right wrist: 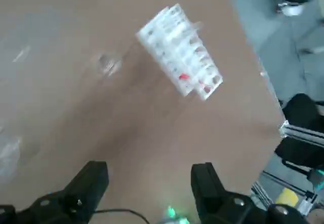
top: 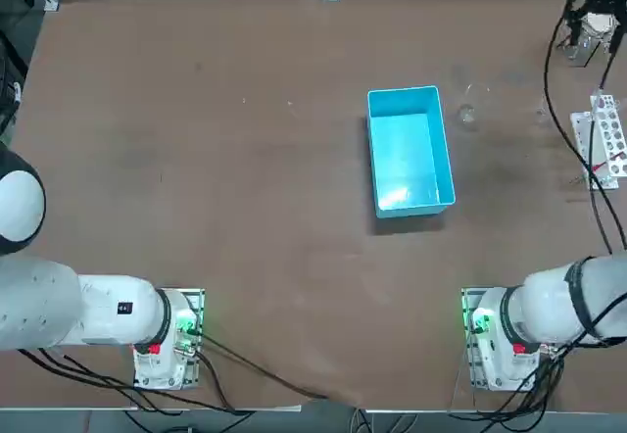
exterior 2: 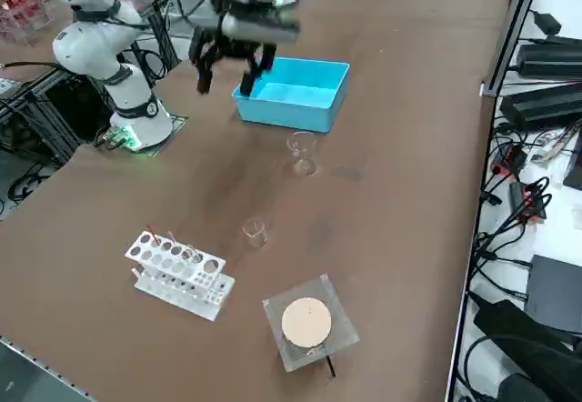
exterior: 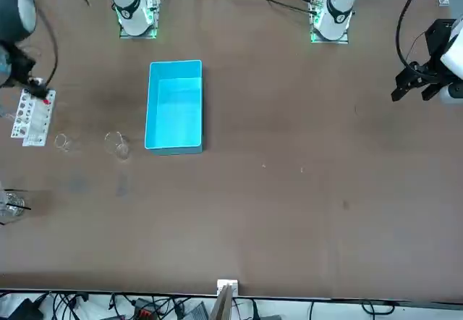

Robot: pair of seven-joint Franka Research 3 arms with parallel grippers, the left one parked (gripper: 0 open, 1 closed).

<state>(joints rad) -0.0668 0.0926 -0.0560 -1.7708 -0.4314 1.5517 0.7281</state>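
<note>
My right gripper (exterior 2: 224,82) hangs high above the table, open and holding nothing. In the wrist view its two dark fingers (right wrist: 94,179) stand wide apart over bare brown table. Beyond them lies a white tube rack (right wrist: 179,64) with a few red-capped tubes, and a small clear beaker (right wrist: 106,64) beside it. The rack (exterior 2: 177,275) sits near the table's right edge. The small beaker (exterior 2: 255,231) stands between the rack and a larger clear beaker (exterior 2: 303,152). From overhead, the gripper (top: 593,10) shows at the far right corner.
An open blue bin (top: 409,151) sits mid-table, right of centre, with nothing visible inside. A clear square plate carrying a tan disc (exterior 2: 307,322) lies near the far right corner. Cables trail over the table's right edge (top: 578,149).
</note>
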